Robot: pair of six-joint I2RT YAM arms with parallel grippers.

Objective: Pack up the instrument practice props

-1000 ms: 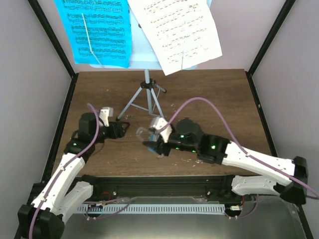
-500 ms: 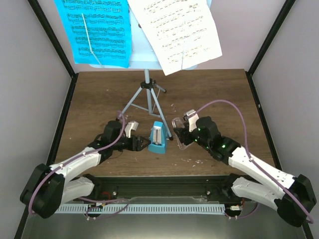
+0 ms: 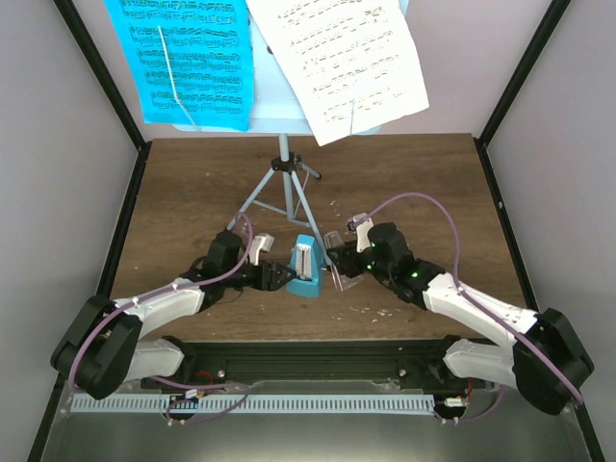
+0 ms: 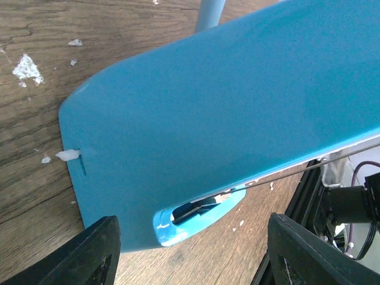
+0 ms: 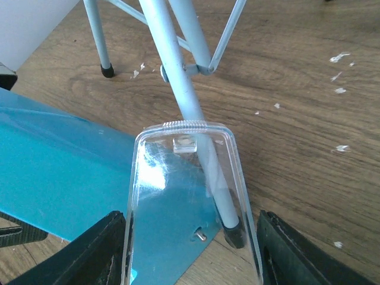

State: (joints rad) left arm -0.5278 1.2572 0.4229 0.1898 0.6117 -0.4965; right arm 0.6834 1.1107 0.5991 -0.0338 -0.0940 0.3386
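The pale blue music stand (image 3: 284,178) rises at the back on thin tripod legs (image 5: 178,77). It carries a cyan music sheet (image 3: 188,58) and a white music sheet (image 3: 346,58). The teal metronome (image 3: 306,269) stands on the table in front of it without its cover. My left gripper (image 3: 279,277) is open right at its left side. In the left wrist view the teal body (image 4: 237,101) fills the frame, its lower end between my wide-apart fingers (image 4: 98,252). My right gripper (image 3: 339,262) is shut on the clear cover (image 5: 184,196), just right of the metronome (image 5: 59,178).
The wooden table (image 3: 414,183) bears small white flecks (image 5: 339,57). Black frame posts (image 3: 101,72) and grey walls close in both sides. A black rail (image 3: 308,361) runs along the near edge between the arm bases. One tripod foot (image 5: 233,234) stands behind the cover.
My left gripper has moved right up to the metronome, its jaws narrowing a little. My right gripper drew the clear cover off to the right, then came back slightly left.
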